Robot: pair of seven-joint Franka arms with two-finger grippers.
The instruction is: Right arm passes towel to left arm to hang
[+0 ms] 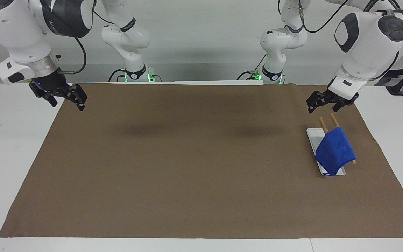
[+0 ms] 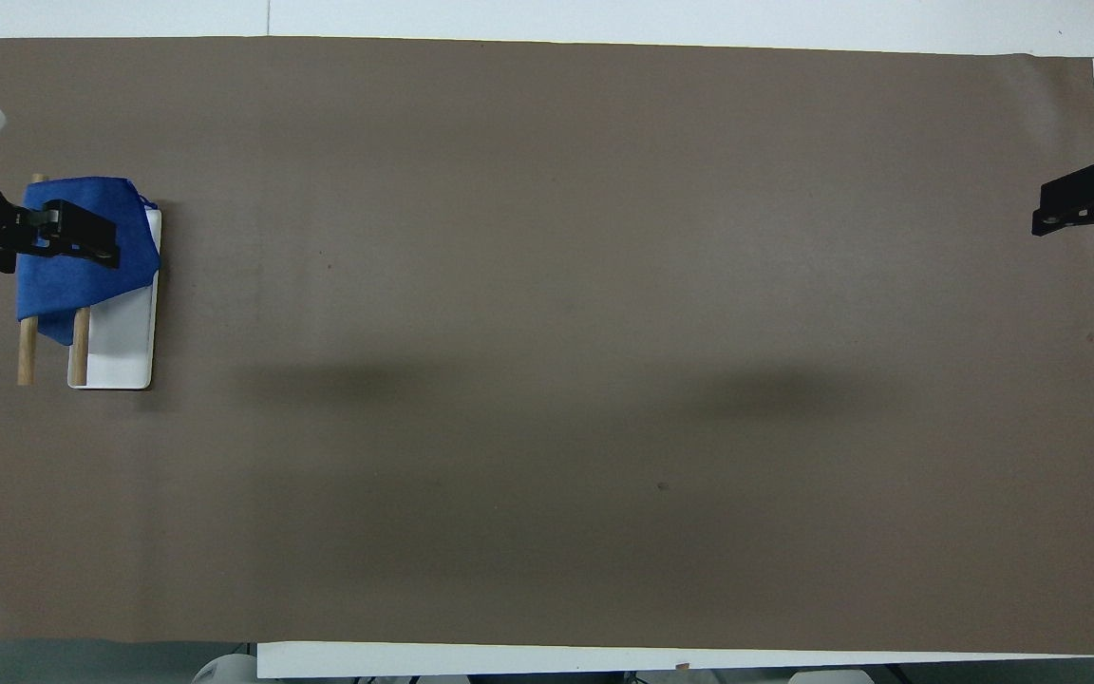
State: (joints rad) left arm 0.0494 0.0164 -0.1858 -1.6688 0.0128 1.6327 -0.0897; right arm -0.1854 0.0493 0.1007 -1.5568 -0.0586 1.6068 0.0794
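Note:
The blue towel [image 1: 336, 150] hangs folded over two wooden rods [image 1: 322, 123] on a white base [image 1: 312, 134] at the left arm's end of the table. In the overhead view the towel [image 2: 63, 285] covers the farther part of the rods [image 2: 27, 351]. My left gripper [image 1: 321, 109] is open and empty, up in the air over the towel, clear of it. From overhead the left gripper [image 2: 91, 242] overlaps the towel. My right gripper [image 1: 68, 105] is open and empty, waiting over the mat's edge at the right arm's end; it also shows in the overhead view [image 2: 1069, 214].
A brown mat [image 1: 187, 157] covers most of the white table [image 1: 5, 140]. The white base [image 2: 120, 351] stands on the mat beside the rods. Both arm bases stand at the robots' edge of the table.

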